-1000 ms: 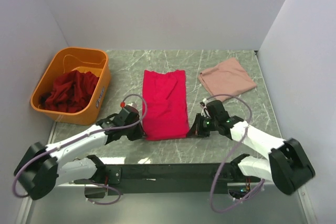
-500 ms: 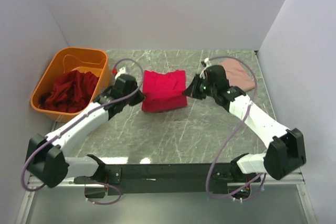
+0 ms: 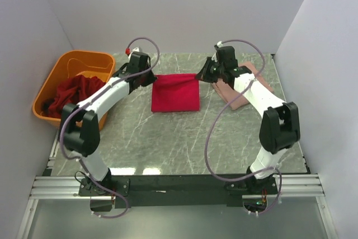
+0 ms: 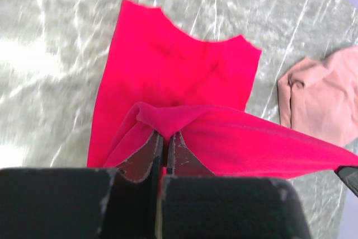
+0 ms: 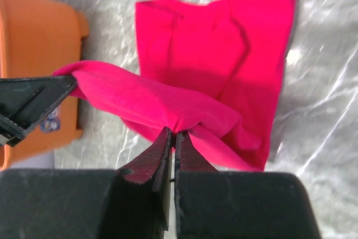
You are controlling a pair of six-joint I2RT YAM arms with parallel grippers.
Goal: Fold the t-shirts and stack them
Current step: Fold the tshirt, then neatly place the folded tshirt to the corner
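The crimson-pink t-shirt [image 3: 175, 94] lies folded double at the table's middle back. My left gripper [image 3: 152, 78] is shut on its far left corner, and my right gripper [image 3: 198, 75] is shut on its far right corner. The lifted edge stretches between them above the lower layer. The left wrist view shows cloth pinched at my left gripper [image 4: 165, 135] over the flat shirt [image 4: 179, 65]. The right wrist view shows my right gripper [image 5: 172, 132] shut on the same shirt [image 5: 224, 43]. The salmon-pink t-shirt [image 3: 241, 94] lies folded at the back right, partly under the right arm.
An orange tub [image 3: 67, 61] stands at the back left and holds several dark maroon-red shirts [image 3: 72, 93]. It also shows in the right wrist view [image 5: 33, 43]. The salmon shirt shows in the left wrist view [image 4: 321, 96]. White walls enclose the back and both sides.
Both grippers have carried the shirt's near edge from the front of the table to the far edge, folding the long crimson shirt in half. Both arms are now stretched out.
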